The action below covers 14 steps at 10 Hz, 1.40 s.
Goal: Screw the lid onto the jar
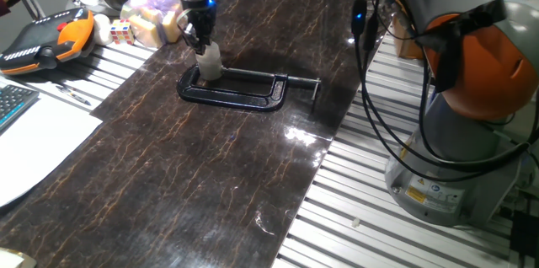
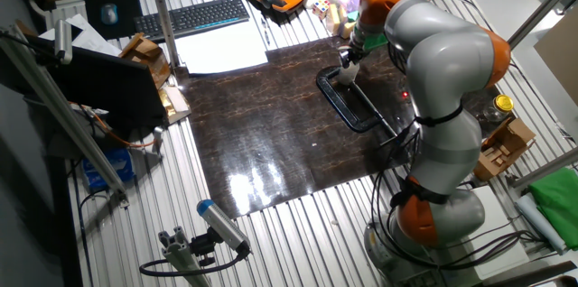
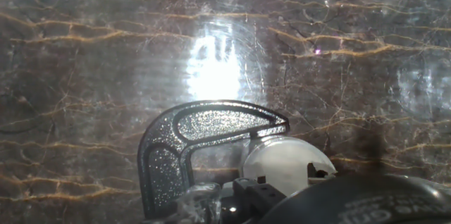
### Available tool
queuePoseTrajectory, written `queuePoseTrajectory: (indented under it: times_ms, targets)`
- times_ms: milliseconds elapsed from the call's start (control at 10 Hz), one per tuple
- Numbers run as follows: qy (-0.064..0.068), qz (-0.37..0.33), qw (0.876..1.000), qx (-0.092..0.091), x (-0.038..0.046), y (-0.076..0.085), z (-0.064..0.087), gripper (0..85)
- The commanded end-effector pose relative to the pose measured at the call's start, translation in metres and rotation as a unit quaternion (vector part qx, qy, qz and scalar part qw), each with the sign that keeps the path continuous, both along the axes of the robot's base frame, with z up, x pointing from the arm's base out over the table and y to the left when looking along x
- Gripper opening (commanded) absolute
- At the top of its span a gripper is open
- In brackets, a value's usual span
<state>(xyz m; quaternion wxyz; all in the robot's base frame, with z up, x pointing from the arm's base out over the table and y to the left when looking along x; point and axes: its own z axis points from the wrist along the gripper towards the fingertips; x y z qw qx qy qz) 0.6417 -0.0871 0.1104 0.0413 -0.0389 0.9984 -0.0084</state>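
The pincer (image 1: 200, 43) sits directly atop the jar (image 1: 210, 62), held in the black clamp (image 1: 244, 89) on the dark surface (image 1: 168, 167). It seems clenched on the lid (image 3: 287, 164), though its grip is hidden. Screwing looks underway; next comes a steady downward twist.

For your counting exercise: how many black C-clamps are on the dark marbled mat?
1. The black C-clamp lies on the dark mat, beside the jar under the end effector.

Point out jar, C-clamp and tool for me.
jar (image 1: 210, 60): one fixed view, on its whitish side wall.
C-clamp (image 1: 244, 98): one fixed view, on the long black frame bar.
tool (image 1: 200, 45): one fixed view, between the fingertips just above the jar.
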Motion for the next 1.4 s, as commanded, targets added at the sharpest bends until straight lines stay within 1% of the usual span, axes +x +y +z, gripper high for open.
queuePoseTrajectory:
  times_ms: [0, 200, 400, 500, 600, 800, 1300]
  targets:
    - [0.0, 0.0, 1.0, 0.0, -0.0002, 0.0, 0.001, 39.3]
    - [0.001, -0.001, 1.0, 0.0, -0.0014, -0.001, 0.002, 39.7]
    - [0.005, 0.0, 1.0, -0.002, -0.0048, -0.003, 0.01, 39.7]
    - [0.005, 0.001, 1.0, -0.003, -0.0056, -0.005, 0.01, 39.7]
    - [0.005, 0.001, 1.0, -0.005, -0.0058, -0.007, 0.008, 39.7]
    - [0.003, 0.003, 1.0, -0.002, -0.0065, -0.01, 0.004, 39.7]
    - [0.002, 0.003, 1.0, 0.001, -0.0068, -0.011, 0.0, 39.7]
